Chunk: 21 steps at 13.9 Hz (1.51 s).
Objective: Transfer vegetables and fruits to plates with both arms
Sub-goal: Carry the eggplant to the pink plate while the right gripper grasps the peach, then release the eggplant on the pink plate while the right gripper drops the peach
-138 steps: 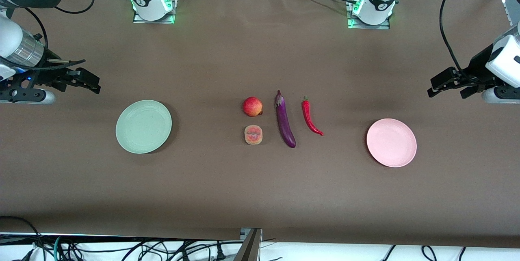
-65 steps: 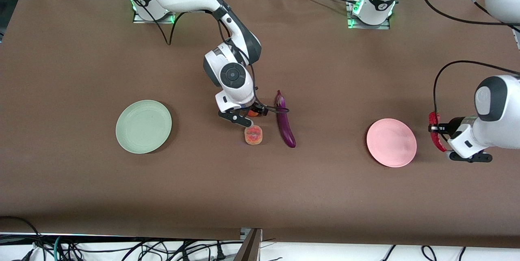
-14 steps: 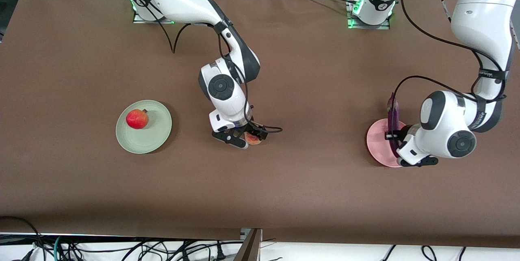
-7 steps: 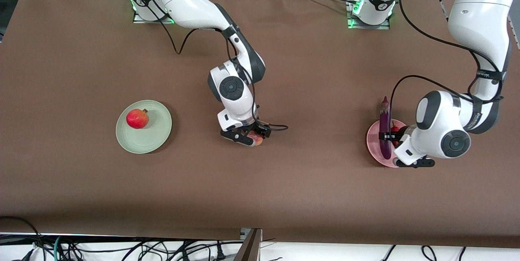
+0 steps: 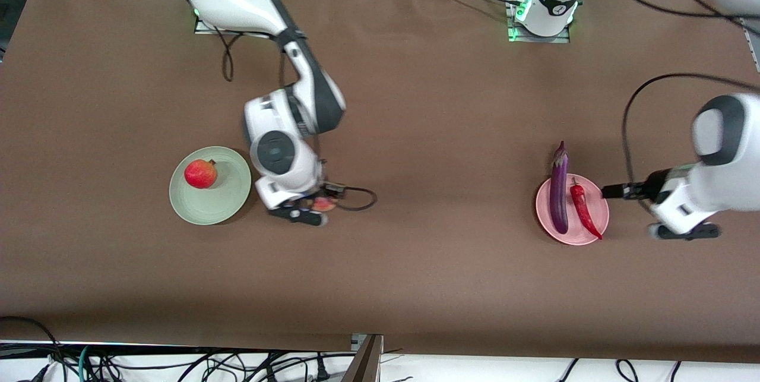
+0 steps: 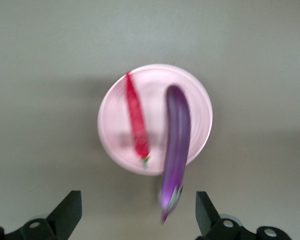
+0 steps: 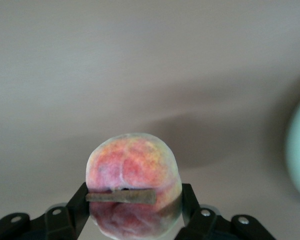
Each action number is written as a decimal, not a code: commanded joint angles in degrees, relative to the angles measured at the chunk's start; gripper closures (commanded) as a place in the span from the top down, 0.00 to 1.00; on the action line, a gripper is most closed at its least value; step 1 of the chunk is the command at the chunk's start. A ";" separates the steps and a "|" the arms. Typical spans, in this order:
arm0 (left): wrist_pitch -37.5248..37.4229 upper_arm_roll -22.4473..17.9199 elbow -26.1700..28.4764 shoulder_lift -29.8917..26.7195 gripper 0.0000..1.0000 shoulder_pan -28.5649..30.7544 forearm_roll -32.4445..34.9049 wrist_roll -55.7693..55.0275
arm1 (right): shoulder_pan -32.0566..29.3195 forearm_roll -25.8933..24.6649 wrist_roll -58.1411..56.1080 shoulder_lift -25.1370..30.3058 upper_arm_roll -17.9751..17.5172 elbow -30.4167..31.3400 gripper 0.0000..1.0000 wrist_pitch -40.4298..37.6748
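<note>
Beside green plate [image 5: 209, 207], right end effector [image 5: 306, 211] gripping peach [image 7: 133, 180]; left end effector [image 6: 135, 220] spread, empty

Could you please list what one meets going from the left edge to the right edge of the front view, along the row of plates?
green plate with pomegranate → right gripper holding the peach half → eggplant → chili pepper, both on the pink plate → left gripper
</note>
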<state>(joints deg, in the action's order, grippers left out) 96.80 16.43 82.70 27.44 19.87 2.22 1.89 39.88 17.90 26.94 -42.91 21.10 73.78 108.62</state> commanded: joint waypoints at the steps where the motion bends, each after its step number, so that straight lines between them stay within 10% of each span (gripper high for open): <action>1: -4.06 0.53 1.68 -7.28 1.00 2.10 -1.43 2.94 | 0.28 -1.37 -10.90 10.28 3.67 17.13 0.04 2.28; 5: -9.31 2.98 -5.23 -12.67 1.00 1.58 -1.00 2.77 | 0.20 -1.38 -24.28 15.93 9.22 36.49 0.10 16.14; 6: -12.57 4.13 -8.22 -12.58 1.00 1.49 -1.52 2.68 | 0.02 -1.29 -24.65 15.93 9.22 38.88 0.25 19.75; 7: -15.82 4.22 -10.69 -12.58 1.00 1.40 -1.26 2.77 | 0.02 -1.12 -24.48 15.50 9.22 39.42 0.73 21.44; 8: -17.16 4.22 -12.02 -12.58 1.00 1.31 -1.35 3.11 | -0.15 -1.12 -23.96 15.40 9.22 38.91 1.00 21.29; 11: -20.75 3.36 -9.69 -15.62 1.00 -1.04 -0.38 2.51 | -0.07 -1.20 -23.69 17.24 10.79 32.86 1.00 13.86; 17: -11.91 -18.25 2.29 -24.98 1.00 -20.63 -4.07 1.71 | -0.07 -2.35 -23.07 18.74 18.09 8.71 1.00 -14.08; 21: 0.02 -18.19 13.60 -30.50 1.00 -20.49 -3.98 1.71 | 0.02 -2.87 -26.41 26.02 19.42 6.90 1.00 -22.74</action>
<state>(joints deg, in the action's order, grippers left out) 90.71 -0.81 87.10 2.59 -0.27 -0.75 3.62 39.78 16.47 2.14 -20.22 40.47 79.98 88.31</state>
